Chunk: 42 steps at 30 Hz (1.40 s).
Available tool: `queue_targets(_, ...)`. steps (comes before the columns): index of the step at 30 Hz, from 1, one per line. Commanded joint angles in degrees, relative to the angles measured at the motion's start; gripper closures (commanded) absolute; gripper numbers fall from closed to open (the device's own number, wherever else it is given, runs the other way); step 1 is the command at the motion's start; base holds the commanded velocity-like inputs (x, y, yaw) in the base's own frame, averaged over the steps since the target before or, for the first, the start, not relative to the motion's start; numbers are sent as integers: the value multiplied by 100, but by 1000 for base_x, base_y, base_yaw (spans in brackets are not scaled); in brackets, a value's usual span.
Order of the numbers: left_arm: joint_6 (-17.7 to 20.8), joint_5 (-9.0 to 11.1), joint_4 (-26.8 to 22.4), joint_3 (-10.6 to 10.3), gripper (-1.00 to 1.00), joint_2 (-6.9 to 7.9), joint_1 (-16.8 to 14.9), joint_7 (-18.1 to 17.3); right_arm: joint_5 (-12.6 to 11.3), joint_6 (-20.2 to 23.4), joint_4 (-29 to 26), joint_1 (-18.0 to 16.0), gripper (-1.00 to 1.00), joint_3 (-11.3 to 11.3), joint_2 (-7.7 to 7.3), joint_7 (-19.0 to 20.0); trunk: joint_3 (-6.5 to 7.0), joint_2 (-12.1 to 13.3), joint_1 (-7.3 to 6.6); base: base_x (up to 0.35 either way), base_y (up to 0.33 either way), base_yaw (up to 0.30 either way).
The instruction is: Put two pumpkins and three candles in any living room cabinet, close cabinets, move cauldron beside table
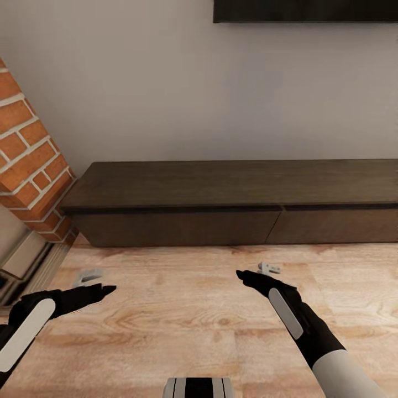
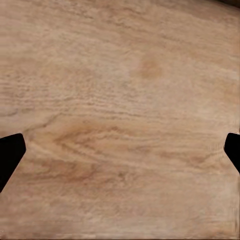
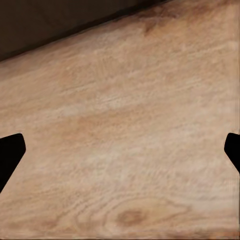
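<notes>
The cabinet (image 1: 232,204), a long low dark brown unit, stands against the pale wall with its flat drawer fronts flush and shut. Both arms hover over the wooden floor in front of it. My left gripper (image 1: 99,283) is open with bare floor between its black fingertips (image 2: 11,152). My right gripper (image 1: 255,272) is also open, holding nothing, and a strip of the cabinet base (image 3: 60,20) lies beyond its fingertips (image 3: 11,152). The pumpkins, candles, cauldron and table are out of view.
A red brick fireplace corner (image 1: 30,166) juts in at the left, with a pale hearth step (image 1: 25,254) below it. A dark wall-mounted panel (image 1: 304,10) hangs above the cabinet. Light wooden floor (image 1: 188,309) spreads between me and the cabinet.
</notes>
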Motion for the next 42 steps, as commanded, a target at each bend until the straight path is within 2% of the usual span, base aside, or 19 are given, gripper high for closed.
queue_targets(1, 269, 173, -16, 244, -100, -7, -3, 54, -55, 103, -24, -3, -100, 21, -10, -57, -5, -2, -1, -9, 0, 0)
queue_targets(2, 493, 309, -28, 464, -100, -14, -4, 50, -53, 179, -33, -3, -100, 19, -11, -57, -5, -2, -1, -6, 0, 0)
queue_targets(3, 578, 394, -40, 558, -100, -17, -4, 48, -53, 213, -36, -3, -100, 14, -12, -57, -5, -2, -1, -5, 0, 0)
queue_targets(4, 700, 580, -70, 701, -100, -17, -4, 50, -57, 284, -40, -3, -100, 7, -12, -57, -5, -2, -1, -3, 0, 0)
queue_targets(5, 806, 853, -101, 828, -100, -14, -2, 55, -58, 431, -44, -3, -100, 2, -13, -58, 17, -1, -4, -1, 0, 0)
queue_targets(6, 848, 988, -112, 875, -100, -12, -3, 59, -57, 568, -44, -3, -100, -4, -9, -58, 40, 1, -6, 0, 0, 0)
queue_targets(10, 910, 1206, -120, 941, -100, 14, -3, 65, -102, 1080, -39, -3, -100, -27, 4, -58, 128, 6, -17, 0, 0, 0)
queue_targets(14, 935, 1262, -100, 923, -100, 27, -4, 80, -118, 1346, -32, -3, -100, -29, 23, -62, 217, 11, -27, 0, 0, 31)
queue_targets(23, 957, 1347, -94, 893, -100, 41, -4, 84, -80, 1388, -27, -3, -100, 35, 25, -66, 400, 23, -50, -5, 0, 227)
queue_targets(25, 961, 1421, -90, 889, -100, 52, -4, 84, -79, 1401, -8, -3, -100, 44, 22, -67, 442, 26, -55, -250, 0, 31)
queue_targets(36, 962, 1466, -89, 894, -100, 61, -4, 84, -51, 1521, -33, -3, -100, 47, 19, -77, 684, 41, -84, -222, 0, 4)
queue_targets(42, 962, 1475, -89, 897, -100, 61, -4, 84, -38, 1523, -31, -3, -100, 59, 25, -437, 817, 49, -99, -19, 0, 143)
